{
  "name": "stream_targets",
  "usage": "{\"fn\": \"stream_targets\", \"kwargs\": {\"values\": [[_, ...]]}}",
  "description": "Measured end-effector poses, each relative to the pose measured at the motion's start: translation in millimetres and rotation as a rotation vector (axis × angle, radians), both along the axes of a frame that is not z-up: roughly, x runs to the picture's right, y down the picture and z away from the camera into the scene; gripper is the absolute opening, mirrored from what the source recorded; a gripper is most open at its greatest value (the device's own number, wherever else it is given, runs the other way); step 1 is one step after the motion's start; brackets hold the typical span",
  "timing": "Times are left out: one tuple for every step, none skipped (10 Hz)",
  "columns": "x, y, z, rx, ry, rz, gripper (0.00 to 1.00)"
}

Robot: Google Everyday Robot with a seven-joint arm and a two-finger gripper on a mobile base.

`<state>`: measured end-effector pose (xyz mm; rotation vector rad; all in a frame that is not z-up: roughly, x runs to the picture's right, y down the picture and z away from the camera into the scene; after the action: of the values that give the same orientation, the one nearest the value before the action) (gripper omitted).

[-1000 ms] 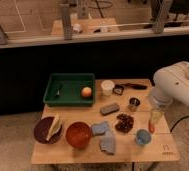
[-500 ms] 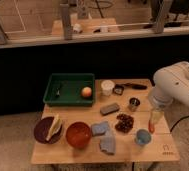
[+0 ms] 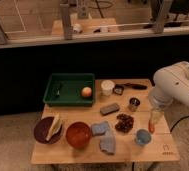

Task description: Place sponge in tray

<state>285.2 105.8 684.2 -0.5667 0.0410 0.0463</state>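
Observation:
A green tray (image 3: 68,100) stands at the back left of the wooden table, with an orange fruit (image 3: 86,92) in its right corner. A flat grey sponge (image 3: 109,108) lies in the middle of the table, just right of the tray's front corner. My white arm (image 3: 175,90) hangs over the table's right edge. The gripper (image 3: 154,120) points down below it near the right edge, well to the right of the sponge and apart from it.
A dark plate with a yellow item (image 3: 49,129), a red-brown bowl (image 3: 78,134) and two blue-grey cloth pieces (image 3: 104,137) line the front. A white cup (image 3: 107,87), metal cup (image 3: 134,103), dark snack pile (image 3: 123,122) and blue cup (image 3: 142,137) stand on the right half.

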Motion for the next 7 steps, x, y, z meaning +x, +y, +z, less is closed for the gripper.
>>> {"fn": "stream_targets", "kwargs": {"values": [[0.0, 0.0, 0.0, 0.0, 0.0, 0.0, 0.8], [-2.9, 2.4, -0.8, -0.001, -0.004, -0.009, 0.8], [-12.4, 8.9, -3.0, -0.002, -0.024, -0.041, 0.8], [-24.4, 17.7, -7.0, -0.005, -0.046, -0.069, 0.8], [-42.3, 30.8, -12.4, -0.009, -0.076, -0.104, 0.8], [-65.1, 44.8, -16.9, -0.016, -0.112, -0.144, 0.8], [-80.6, 53.5, -19.6, -0.017, -0.135, -0.172, 0.8]]}}
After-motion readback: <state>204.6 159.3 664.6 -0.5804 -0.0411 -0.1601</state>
